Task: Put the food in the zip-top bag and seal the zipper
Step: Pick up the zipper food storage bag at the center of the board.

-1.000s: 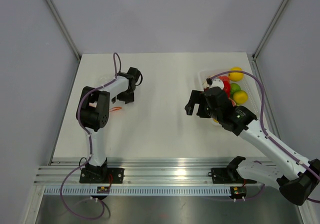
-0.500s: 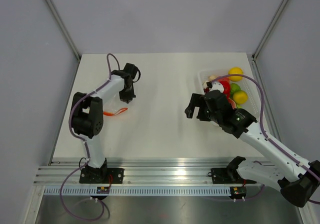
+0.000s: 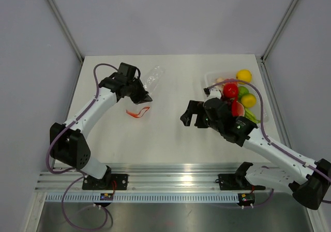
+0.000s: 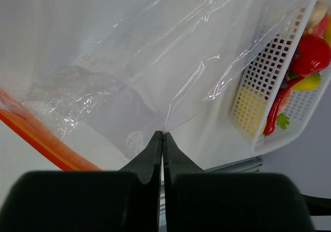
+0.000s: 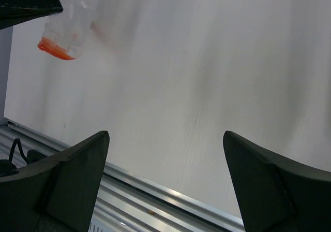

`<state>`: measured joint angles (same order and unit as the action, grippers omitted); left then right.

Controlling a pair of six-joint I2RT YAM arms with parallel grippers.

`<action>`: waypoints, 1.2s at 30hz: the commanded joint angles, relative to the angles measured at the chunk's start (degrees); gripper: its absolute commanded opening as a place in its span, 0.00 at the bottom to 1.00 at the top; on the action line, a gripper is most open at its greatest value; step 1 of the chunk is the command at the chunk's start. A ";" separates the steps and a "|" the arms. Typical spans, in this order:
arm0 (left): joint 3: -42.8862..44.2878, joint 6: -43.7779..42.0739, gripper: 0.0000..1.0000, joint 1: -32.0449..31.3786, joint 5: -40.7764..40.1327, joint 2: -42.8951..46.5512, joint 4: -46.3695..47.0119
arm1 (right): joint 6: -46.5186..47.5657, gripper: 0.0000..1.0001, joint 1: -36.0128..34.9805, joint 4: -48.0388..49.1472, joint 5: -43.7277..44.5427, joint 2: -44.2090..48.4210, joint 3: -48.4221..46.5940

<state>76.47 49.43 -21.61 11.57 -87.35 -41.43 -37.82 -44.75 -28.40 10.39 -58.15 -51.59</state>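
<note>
Left gripper [image 4: 163, 137] is clamped on the zip-top bag [image 3: 152, 77] at ten o'clock of the table [image 3: 165, 139]; right gripper [image 5: 165, 185] is spread wide; the food [image 3: 231, 90] is kept in the tray [image 3: 209, 78] at two o'clock.

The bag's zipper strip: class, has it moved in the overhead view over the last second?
Yes. The zipper has shifted right, toward the white basket, as the left gripper, shut on the zip-top bag, pulls it.

The white table [image 3: 170, 87] carries a white basket [image 3: 210, 78] holding toy food [image 3: 230, 90].
</note>
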 commanded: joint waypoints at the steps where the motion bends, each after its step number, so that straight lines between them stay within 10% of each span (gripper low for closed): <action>1: 1.13 10.06 0.00 -2.82 3.46 4.46 0.31 | 0.46 1.00 -4.36 9.05 2.60 -2.05 -0.26; 25: 8.96 15.61 0.00 -8.98 1.17 12.47 -4.63 | 10.75 0.93 -20.11 28.67 22.30 -16.64 -2.37; 32: 8.96 13.94 0.00 -8.98 1.44 13.08 -5.15 | 14.09 0.59 -20.11 27.08 25.47 -17.70 -3.78; 36: 8.17 10.43 0.00 -8.89 0.99 13.17 -3.14 | 15.41 0.00 -20.11 25.43 23.72 -17.52 -6.14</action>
<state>83.33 63.37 -30.33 11.84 -76.20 -47.00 -23.90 -64.47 -3.14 32.36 -75.75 -53.60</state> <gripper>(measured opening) 0.002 0.098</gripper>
